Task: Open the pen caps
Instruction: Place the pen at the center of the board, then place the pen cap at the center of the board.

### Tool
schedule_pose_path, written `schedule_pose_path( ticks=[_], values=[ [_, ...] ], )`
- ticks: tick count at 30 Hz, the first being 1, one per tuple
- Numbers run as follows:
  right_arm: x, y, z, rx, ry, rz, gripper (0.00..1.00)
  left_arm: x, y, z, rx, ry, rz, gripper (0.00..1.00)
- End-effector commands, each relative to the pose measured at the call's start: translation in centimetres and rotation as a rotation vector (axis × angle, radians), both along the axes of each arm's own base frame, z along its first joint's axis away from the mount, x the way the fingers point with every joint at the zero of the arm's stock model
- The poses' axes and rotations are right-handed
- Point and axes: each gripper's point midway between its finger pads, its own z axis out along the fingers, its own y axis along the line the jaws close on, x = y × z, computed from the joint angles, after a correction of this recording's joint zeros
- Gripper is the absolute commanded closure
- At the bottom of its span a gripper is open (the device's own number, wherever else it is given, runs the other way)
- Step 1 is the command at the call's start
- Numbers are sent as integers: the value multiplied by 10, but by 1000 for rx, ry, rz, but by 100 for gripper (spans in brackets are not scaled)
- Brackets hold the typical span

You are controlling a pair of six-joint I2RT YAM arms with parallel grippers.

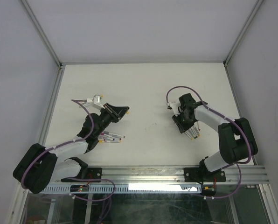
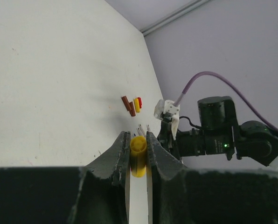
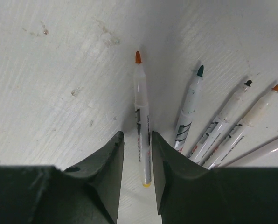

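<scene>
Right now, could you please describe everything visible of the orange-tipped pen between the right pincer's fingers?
The orange-tipped pen is slim, with a white plastic-looking barrel, dark printing, a bare orange nib and a yellow tail end. Uncapped, it lies flat on the white table, between the right pincer's parted fingers.

White-and-black arms point(image 1: 209, 114), looping purple cables point(image 1: 178, 87) — a green light point(image 2: 226, 145), possibly

Spread across table point(image 1: 148, 84), two sides:
Left pens point(image 1: 112, 136) beside left arm point(image 1: 69, 147); right pens point(image 3: 189, 105) under right gripper point(image 3: 136, 137); caps point(image 2: 132, 105) clustered apart.
</scene>
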Motion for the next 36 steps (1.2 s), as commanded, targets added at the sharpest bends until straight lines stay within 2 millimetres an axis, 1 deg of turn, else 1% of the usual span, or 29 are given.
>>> schedule_pose_path(
  ticks=[1,6,9,12,14,16,18,20,21,22,24,27,32,36],
  values=[
    [18,10,27,71,-118,-6,67,8,-22,7,-2,-12,-6,100],
    [20,16,41,119,-161,8,64,7,-55,-14,41,49,-39,100],
    [22,19,49,142,-191,18,63,6,-77,-21,63,71,-69,100],
    [23,23,60,173,-232,33,62,4,-101,-37,98,103,-97,100],
    [25,26,72,207,-269,48,62,5,-115,-49,131,138,-93,100],
    [28,29,85,243,-314,48,62,10,-132,-54,166,169,-85,100],
    [32,29,95,264,-361,39,61,11,-149,-66,218,204,-88,100],
    [35,24,103,266,-399,20,60,15,-164,-77,267,241,-87,100],
    [37,20,104,258,-413,8,60,17,-172,-81,289,258,-87,100],
    [40,15,105,247,-425,-10,60,20,-179,-90,319,281,-84,100],
    [44,7,108,236,-447,-44,59,24,-191,-99,367,322,-76,100],
    [49,-7,112,222,-475,-97,58,31,-206,-109,436,366,-71,100],
    [57,-26,114,179,-509,-171,57,42,-229,-123,504,407,-84,100],
    [58,-34,116,177,-517,-205,56,55,-248,-131,550,411,-94,100]
  ],
)
